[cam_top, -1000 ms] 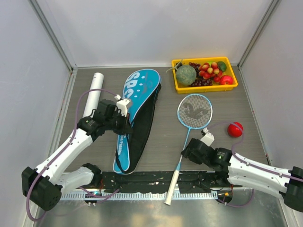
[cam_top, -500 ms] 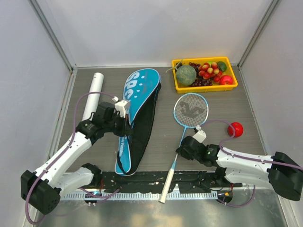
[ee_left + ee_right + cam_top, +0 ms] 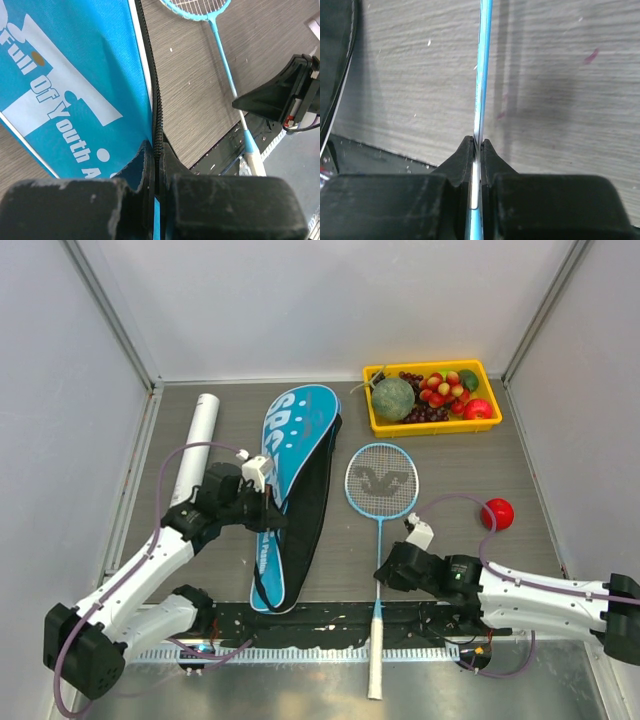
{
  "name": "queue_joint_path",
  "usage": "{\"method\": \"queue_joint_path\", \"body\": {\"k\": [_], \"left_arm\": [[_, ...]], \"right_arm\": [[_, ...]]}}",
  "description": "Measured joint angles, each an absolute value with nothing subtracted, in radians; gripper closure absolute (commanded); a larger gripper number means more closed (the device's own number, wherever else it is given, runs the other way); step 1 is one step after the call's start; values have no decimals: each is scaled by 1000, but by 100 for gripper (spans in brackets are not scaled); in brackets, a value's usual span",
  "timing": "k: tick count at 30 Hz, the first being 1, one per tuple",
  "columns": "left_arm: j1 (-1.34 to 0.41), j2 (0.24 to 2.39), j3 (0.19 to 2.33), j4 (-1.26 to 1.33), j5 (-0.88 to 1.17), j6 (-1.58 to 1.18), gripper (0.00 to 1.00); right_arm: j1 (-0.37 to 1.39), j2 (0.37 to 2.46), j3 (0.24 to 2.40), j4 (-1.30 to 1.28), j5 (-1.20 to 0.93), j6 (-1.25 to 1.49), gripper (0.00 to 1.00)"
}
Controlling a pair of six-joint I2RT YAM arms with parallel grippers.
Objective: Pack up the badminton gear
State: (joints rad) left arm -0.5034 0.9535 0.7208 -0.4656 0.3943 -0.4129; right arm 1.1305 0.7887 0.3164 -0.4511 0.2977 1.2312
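Observation:
The blue "SPORT" bag (image 3: 295, 480) lies open in the middle left of the table. My left gripper (image 3: 278, 521) is shut on its zipper edge (image 3: 156, 120), holding the upper flap. One light-blue racket (image 3: 380, 485) with a white handle (image 3: 375, 660) lies right of the bag, head toward the back. My right gripper (image 3: 385, 570) is shut on the racket's thin shaft (image 3: 482, 70). The white tube (image 3: 196, 440) lies at the far left. A second racket and the shuttlecocks are out of view.
A yellow tray (image 3: 432, 425) of fruit stands at the back right. A red round fruit (image 3: 497, 513) lies near the right wall. A black rail (image 3: 320, 620) runs along the near edge. The right gripper also shows in the left wrist view (image 3: 285, 97).
My right gripper has swung the racket left, toward the bag; its handle now points straight at the near edge. My left gripper has shifted slightly right and nearer with the bag's edge.

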Motion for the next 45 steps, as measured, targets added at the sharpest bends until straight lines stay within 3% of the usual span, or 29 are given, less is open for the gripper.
{"method": "queue_joint_path", "body": {"k": [16, 27, 37, 45], "left_arm": [[-504, 1032, 714, -398, 401, -421, 100], [-504, 1096, 714, -385, 418, -422, 100], [-507, 1096, 710, -345, 443, -445, 100], [-516, 1083, 665, -320, 474, -464, 100]], "right_arm": [[1304, 766, 422, -516, 360, 1247, 95], [1320, 714, 424, -572, 410, 1212, 95], [1327, 918, 489, -436, 411, 1144, 95], [1307, 1101, 703, -356, 485, 1039, 95]]}}
